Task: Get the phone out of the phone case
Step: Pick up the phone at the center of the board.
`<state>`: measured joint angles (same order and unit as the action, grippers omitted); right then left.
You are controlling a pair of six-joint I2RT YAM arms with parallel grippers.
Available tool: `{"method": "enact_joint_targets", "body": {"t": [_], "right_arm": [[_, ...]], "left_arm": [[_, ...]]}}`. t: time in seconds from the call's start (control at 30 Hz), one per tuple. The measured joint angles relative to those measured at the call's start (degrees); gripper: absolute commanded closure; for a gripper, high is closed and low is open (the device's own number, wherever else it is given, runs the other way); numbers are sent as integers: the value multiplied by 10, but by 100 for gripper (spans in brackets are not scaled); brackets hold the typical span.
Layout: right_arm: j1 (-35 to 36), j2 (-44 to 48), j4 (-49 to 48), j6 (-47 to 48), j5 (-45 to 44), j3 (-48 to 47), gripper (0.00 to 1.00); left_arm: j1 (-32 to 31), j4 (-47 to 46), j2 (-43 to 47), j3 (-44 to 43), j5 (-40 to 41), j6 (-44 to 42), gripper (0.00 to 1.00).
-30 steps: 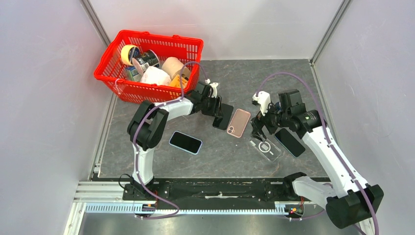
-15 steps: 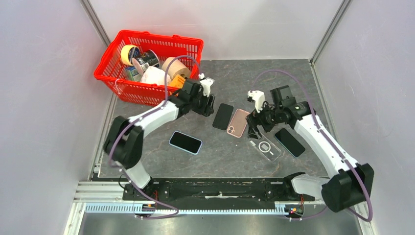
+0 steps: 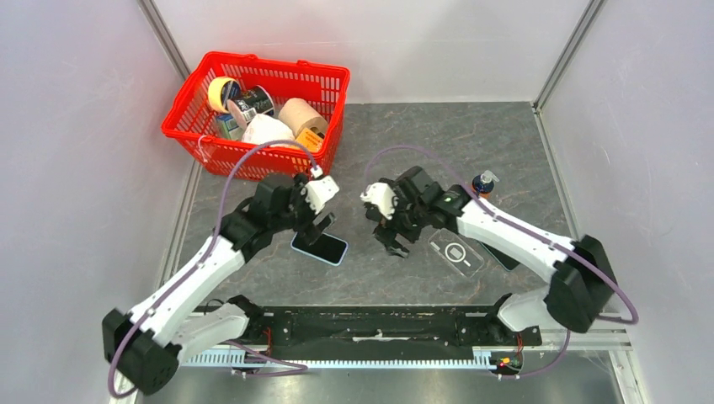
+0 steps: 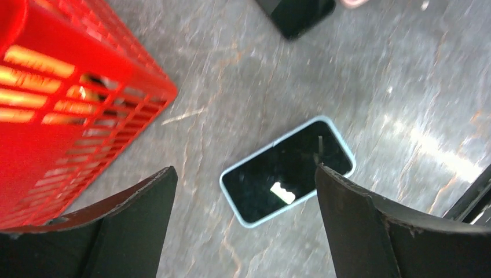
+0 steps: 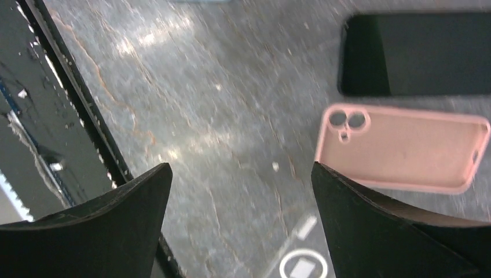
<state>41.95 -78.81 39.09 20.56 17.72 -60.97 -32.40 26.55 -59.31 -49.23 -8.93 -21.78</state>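
A phone in a light blue case (image 4: 286,171) lies screen up on the grey table, also seen from above as the blue-cased phone (image 3: 320,247). My left gripper (image 4: 243,171) hovers high above it, open and empty, its place in the top view being the left gripper (image 3: 318,223). My right gripper (image 5: 240,168) is open and empty over bare table, shown from above as the right gripper (image 3: 392,240). An empty pink case (image 5: 405,147) and a bare black phone (image 5: 417,55) lie beside it. A clear case (image 3: 457,252) lies to its right.
A red basket (image 3: 206,151) full of rolls and tins stands at the back left, close to my left gripper as the basket wall (image 4: 58,87). A small bottle (image 3: 482,181) stands behind the right arm. The black base rail (image 5: 58,116) runs along the near edge.
The left arm pulled back from the bare black phone to above the blue-cased phone, jaws opening wider. The right arm swung left, now covering the pink case in the top view.
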Motion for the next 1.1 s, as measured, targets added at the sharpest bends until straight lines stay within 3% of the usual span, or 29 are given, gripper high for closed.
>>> {"method": "enact_joint_targets", "body": {"t": [0.17, 0.4, 0.7, 1.1], "right_arm": [[69, -94, -73, -16, -25, -29, 3], [120, -222, -153, -65, -39, -104, 3], [123, -364, -196, -134, -18, -210, 3], [137, -400, -202, -172, 0, -227, 3]], "left_arm": [[8, 89, 110, 42, 43, -58, 0], [56, 171, 156, 92, 92, -116, 0], [220, 217, 175, 113, 71, -183, 0], [478, 219, 79, 114, -36, -251, 2]]}}
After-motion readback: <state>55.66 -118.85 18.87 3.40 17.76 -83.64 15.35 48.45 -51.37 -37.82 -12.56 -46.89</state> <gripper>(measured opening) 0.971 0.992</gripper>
